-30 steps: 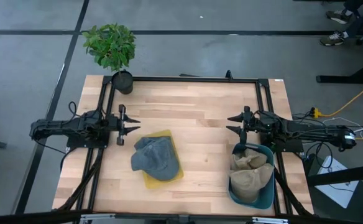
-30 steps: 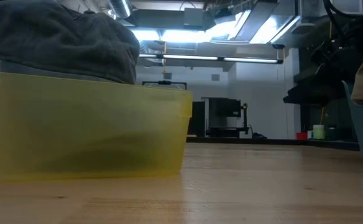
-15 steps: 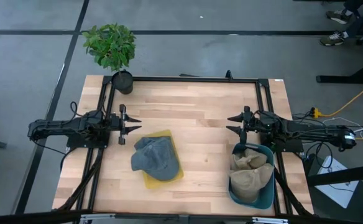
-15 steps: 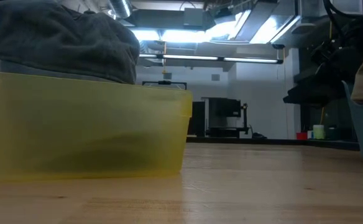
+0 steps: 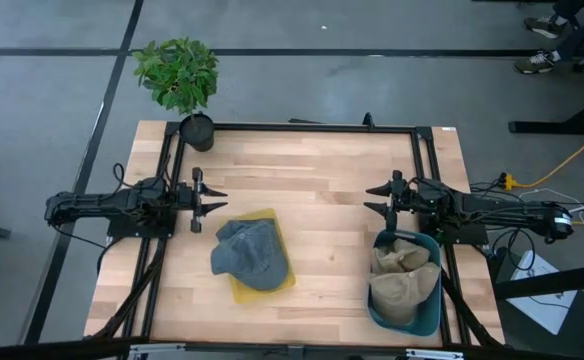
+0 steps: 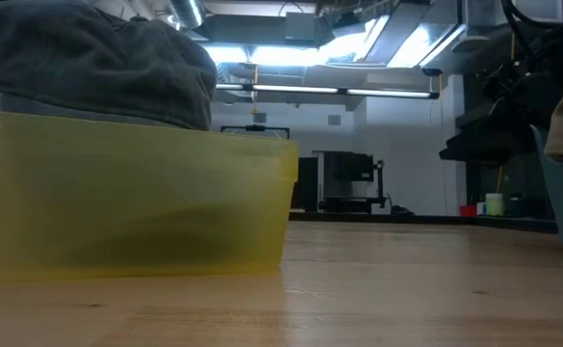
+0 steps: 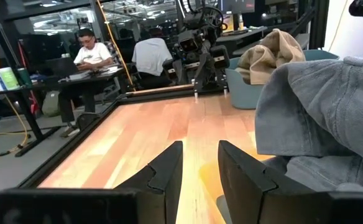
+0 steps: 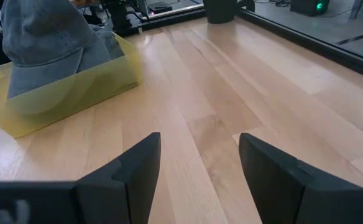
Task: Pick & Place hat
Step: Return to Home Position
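High view: blue-grey caps [image 5: 251, 254] lie piled in yellow bin [image 5: 240, 291], near centre of table [image 5: 312, 170]. Left gripper [image 5: 220, 201] at left side, fingers apart, holds nothing. Right gripper [image 5: 369, 199] opposite, also apart & empty, just beside teal bin [image 5: 427, 318] w/ beige caps [image 5: 402, 280].

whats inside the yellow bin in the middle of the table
A blue-grey fabric cap fills the yellow plastic bin, heaped above its rim. It covers the bin's floor and anything beneath it.
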